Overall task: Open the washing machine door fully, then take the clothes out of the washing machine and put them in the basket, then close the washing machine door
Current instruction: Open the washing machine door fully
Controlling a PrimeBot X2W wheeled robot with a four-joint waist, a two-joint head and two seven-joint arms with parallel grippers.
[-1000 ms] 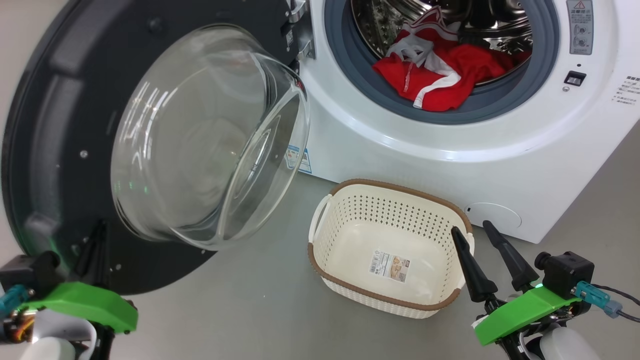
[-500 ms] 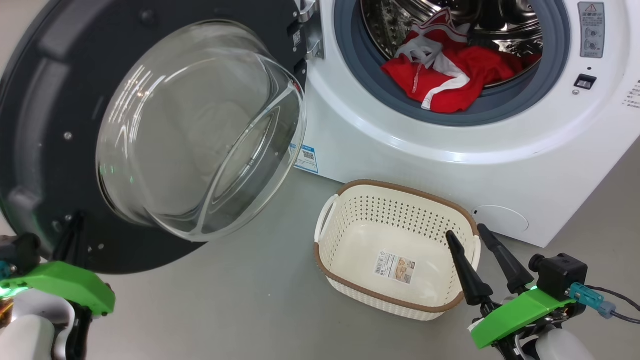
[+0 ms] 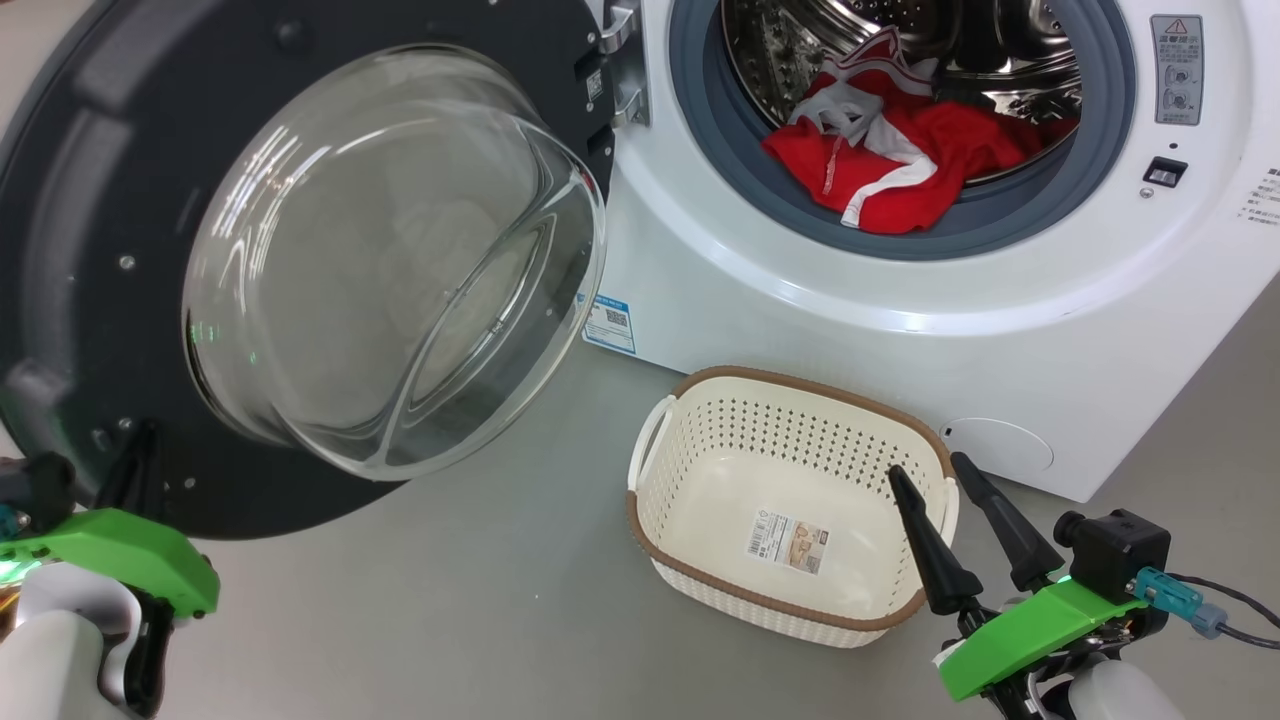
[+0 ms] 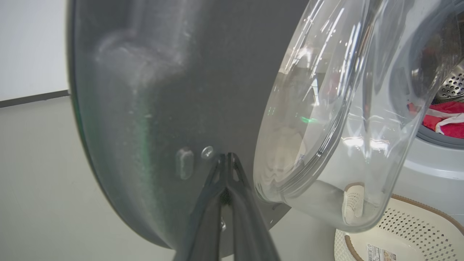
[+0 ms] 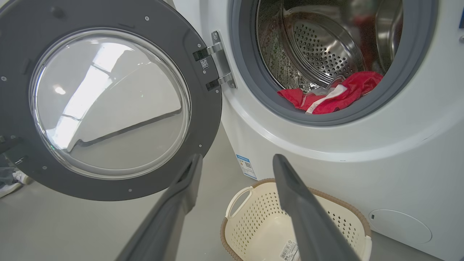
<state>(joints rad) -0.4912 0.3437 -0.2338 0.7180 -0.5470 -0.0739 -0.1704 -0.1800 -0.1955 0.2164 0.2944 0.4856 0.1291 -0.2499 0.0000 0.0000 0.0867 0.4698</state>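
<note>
Washing machine door (image 3: 100,250) swung open, hanging left of the drum mouth; its glass bowl (image 3: 390,260) bulges out towards the washing machine (image 3: 850,330).

Clothes (image 3: 890,170) heaped in the drum, spilling onto the grey-blue gasket (image 3: 1010,215).

Basket (image 3: 800,385) on the floor (image 3: 450,600) just before the machine, below the mouth; paper label (image 3: 795,540) on its bottom.

Left end effector (image 4: 226,159): fingers pressed together, holding nothing, tips at the door's lower inner face; contact unclear.

Right end effector (image 3: 927,465): fingers spread wide, holding nothing, near the basket's right end.
</note>
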